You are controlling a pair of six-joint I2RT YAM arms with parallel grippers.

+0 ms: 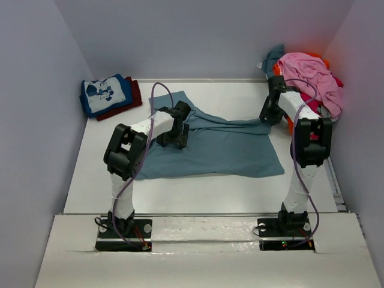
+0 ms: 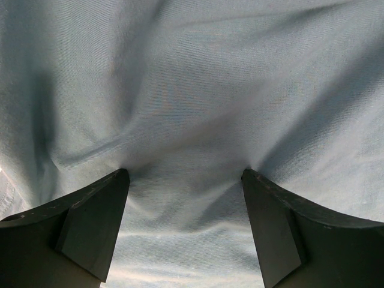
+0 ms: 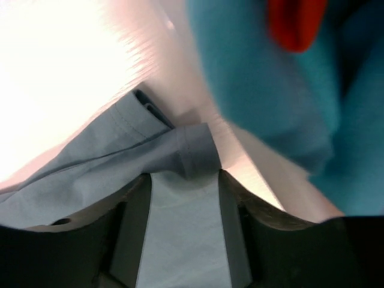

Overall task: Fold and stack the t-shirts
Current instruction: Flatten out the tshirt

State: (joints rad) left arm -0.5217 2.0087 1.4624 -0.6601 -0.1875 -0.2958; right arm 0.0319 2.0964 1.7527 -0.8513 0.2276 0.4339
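Two grippers for you: left one (image 2: 186, 180) presses wide-spread jaws into the slate-blue tee (image 1: 222, 150); right one (image 3: 183, 180) is closing toward its hem.

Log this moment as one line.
left gripper: open, fingertips pressed on slate-blue t-shirt | right gripper: sleeve hem between its fingers | folded stack: far left | unfolded pile: far right

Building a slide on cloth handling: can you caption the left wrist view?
Left gripper, fingers spread wide, presses down on the slate-blue t-shirt, puckering the cloth between them.
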